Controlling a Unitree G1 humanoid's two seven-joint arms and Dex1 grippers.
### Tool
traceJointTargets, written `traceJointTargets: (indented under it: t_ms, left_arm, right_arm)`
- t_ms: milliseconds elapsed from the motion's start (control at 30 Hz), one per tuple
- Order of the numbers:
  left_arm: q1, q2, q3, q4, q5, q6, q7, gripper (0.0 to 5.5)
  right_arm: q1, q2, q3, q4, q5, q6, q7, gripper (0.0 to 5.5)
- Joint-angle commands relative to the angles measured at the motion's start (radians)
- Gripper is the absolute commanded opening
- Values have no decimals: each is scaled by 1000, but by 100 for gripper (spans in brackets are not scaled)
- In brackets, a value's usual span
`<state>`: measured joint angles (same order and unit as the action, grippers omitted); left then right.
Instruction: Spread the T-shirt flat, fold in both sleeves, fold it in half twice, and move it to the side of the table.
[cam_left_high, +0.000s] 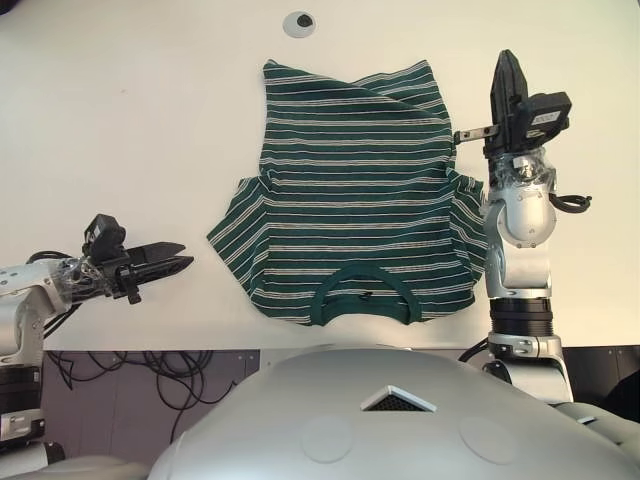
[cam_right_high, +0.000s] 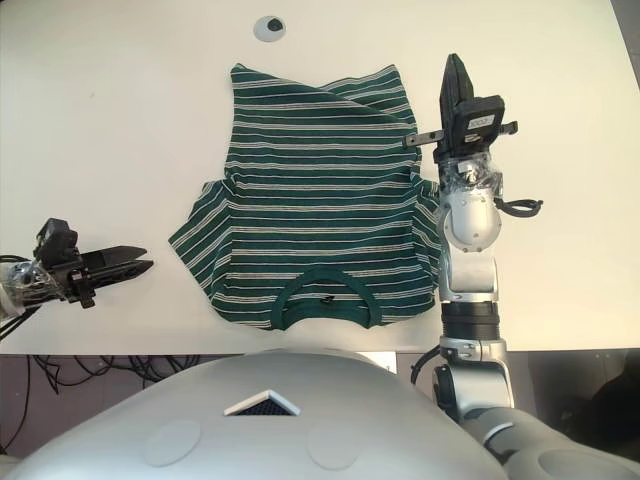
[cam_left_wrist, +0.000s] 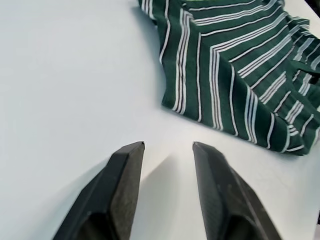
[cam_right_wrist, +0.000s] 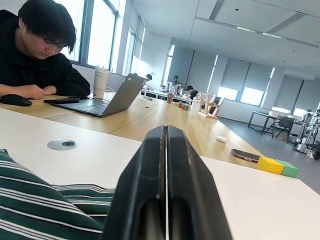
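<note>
A dark green T-shirt (cam_left_high: 355, 195) with white stripes lies on the white table (cam_left_high: 130, 130), collar toward me and hem far. Its far right hem corner is folded over, and its right sleeve lies bunched by my right arm. Its left sleeve (cam_left_wrist: 220, 95) sticks out flat. My left gripper (cam_left_high: 182, 258) rests low over the table near the front edge, open and empty, a short way left of that sleeve. My right gripper (cam_left_high: 507, 70) is shut with nothing in it, raised beside the shirt's far right edge and pointing away from me.
A round grey cable cover (cam_left_high: 299, 24) sits in the table beyond the shirt's hem. Bare table stretches to the left and to the right of the shirt. Cables (cam_left_high: 150, 370) hang below the front edge at the left.
</note>
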<state>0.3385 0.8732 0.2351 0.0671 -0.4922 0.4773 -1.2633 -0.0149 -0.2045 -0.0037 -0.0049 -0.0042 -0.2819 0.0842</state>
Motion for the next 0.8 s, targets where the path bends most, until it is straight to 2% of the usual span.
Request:
traceJointTargets:
  t_ms: [33, 300, 667, 800]
  left_arm:
    - [-56, -32, -53, -5, 15, 29, 40, 171]
    - [-76, -56, -106, -10, 33, 19, 66, 171]
    - [-83, -56, -144, 14, 85, -47, 104, 4]
    - [-85, -65, -107, -53, 11, -48, 76, 4]
  right_arm:
    - [8, 4, 8, 3, -22, -10, 7, 0]
    - [2, 0, 32, 17, -54, -4, 21, 0]
    - [-2, 4, 52, 23, -89, 5, 22, 0]
    - [2, 4, 51, 15, -92, 10, 20, 0]
